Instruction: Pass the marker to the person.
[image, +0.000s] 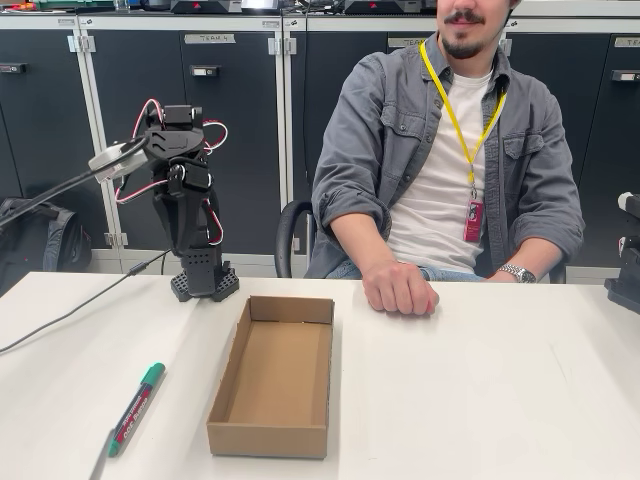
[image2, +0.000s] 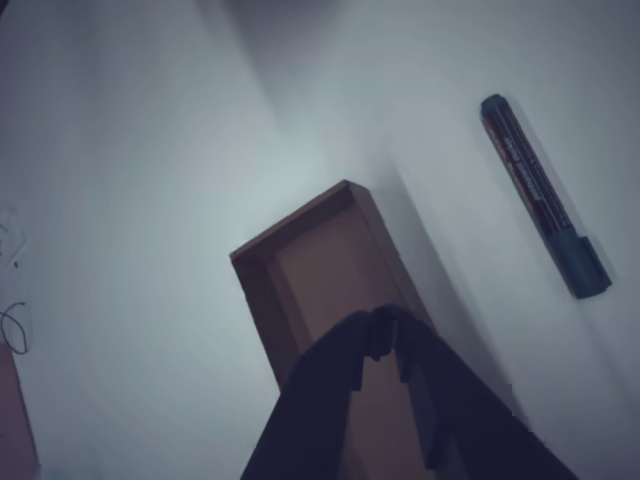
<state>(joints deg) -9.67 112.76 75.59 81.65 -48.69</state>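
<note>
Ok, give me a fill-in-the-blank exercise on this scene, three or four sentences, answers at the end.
1. The marker lies on the white ____, to the left of the cardboard box in the fixed view.
2. The cardboard box holds ____.
3. The person's hand rests on the table closed in a ____.
4. The marker's cap is ____ in colour.

Missing words: table; nothing; fist; green

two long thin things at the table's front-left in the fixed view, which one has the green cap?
The marker: thick, green cap and end, red label with white print, lying left of the cardboard box. The other is a thin grey stick at its lower end, plain and capless.
</note>
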